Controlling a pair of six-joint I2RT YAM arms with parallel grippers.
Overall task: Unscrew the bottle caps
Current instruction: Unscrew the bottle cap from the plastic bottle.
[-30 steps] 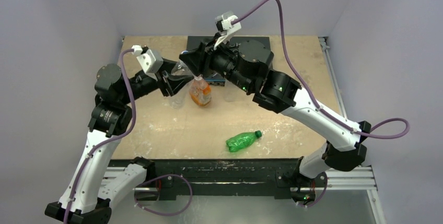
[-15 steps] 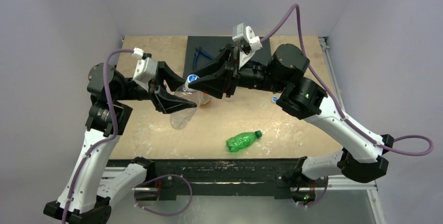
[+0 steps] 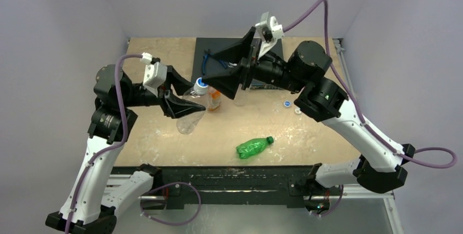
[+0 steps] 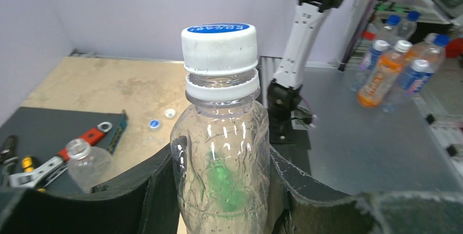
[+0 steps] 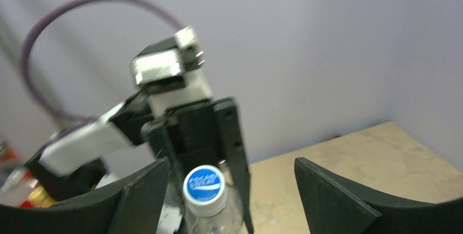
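Our left end effector (image 4: 223, 187) pinched the clear bottle (image 4: 221, 152), white cap (image 4: 219, 46) on; right end effector (image 5: 229, 193) was spread wide near it.

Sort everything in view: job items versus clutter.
Job: capped clear bottle, its cap, uncapped clear bottle, orange-label bottle, green bottle, two loose caps.
Clutter: hand tools, dark mat, bottles beyond the table.
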